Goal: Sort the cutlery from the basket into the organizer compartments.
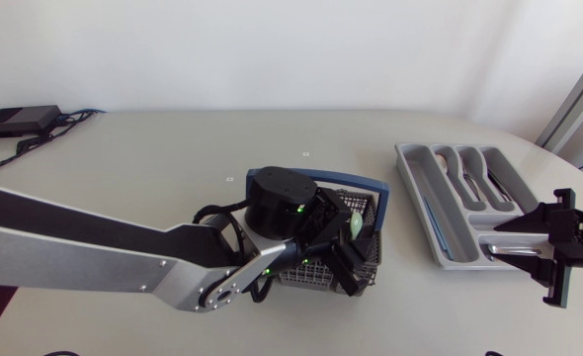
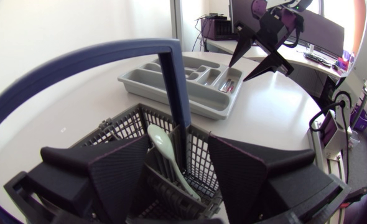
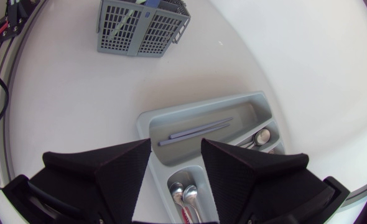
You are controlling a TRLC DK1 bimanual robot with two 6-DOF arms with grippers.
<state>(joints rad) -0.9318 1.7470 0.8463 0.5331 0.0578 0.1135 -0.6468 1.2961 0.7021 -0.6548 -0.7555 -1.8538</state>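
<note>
The dark mesh basket (image 1: 366,213) with a blue handle (image 2: 171,74) stands mid-table. My left gripper (image 1: 346,255) is at its rim, open. A pale green spoon (image 2: 162,146) leans upright between its fingers (image 2: 118,174), and no grip on it shows. The grey organizer (image 1: 420,193) lies to the right, holding spoons (image 3: 183,194) in a short compartment and thin purple pieces (image 3: 196,130) in the long one. My right gripper (image 1: 494,242) hovers open and empty over the organizer's (image 3: 147,124) near end. It also shows beyond the organizer (image 2: 171,84) in the left wrist view as the right gripper (image 2: 250,61).
A black box with cables (image 1: 20,121) lies at the table's far left corner. Bare tabletop lies between the basket (image 3: 140,25) and the organizer. The table's right edge runs close behind the organizer.
</note>
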